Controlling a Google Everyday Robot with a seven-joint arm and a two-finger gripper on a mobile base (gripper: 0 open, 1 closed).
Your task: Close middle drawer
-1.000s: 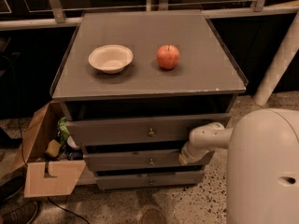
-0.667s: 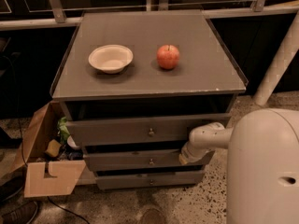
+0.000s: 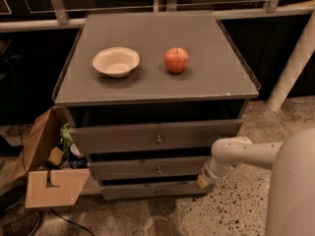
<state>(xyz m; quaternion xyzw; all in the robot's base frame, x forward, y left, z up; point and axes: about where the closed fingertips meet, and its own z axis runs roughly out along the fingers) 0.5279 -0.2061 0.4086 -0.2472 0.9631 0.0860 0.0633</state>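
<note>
The dark grey cabinet [image 3: 157, 77] has three drawers, all standing out from its body. The middle drawer [image 3: 142, 167] is wide and shallow with a small brass knob [image 3: 159, 170], and it is pulled out a little, less than the top drawer [image 3: 147, 135] above it. My gripper [image 3: 204, 179] is at the end of the white arm [image 3: 241, 151] that comes in from the right. It sits near the right end of the middle drawer's front, drawn back a little from it.
A white bowl [image 3: 116, 61] and a red apple [image 3: 176, 59] stand on the cabinet top. The bottom drawer [image 3: 152, 191] is slightly out. An open cardboard box [image 3: 49, 181] with odds and ends lies on the floor at the left. My white body [image 3: 295, 191] fills the right.
My arm end has shifted a little back and to the right, away from the middle drawer's front. The drawers, bowl and apple look unmoved.
</note>
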